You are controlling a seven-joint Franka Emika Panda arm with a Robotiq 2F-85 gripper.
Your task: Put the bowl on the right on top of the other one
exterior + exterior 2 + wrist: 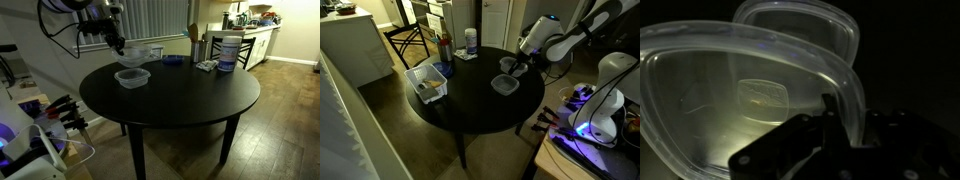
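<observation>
The end effector (843,115) is closed to a narrow gap on the rim of a clear bowl (750,100), one finger inside the wall and one outside (the wrist view shows the rim running between them). In an exterior view that bowl sits just off the end effector's tip over the black table (190,100); I cannot tell whether it touches the top. The other bowl (131,77) rests on the table near the end effector, just beside the held one.
</observation>
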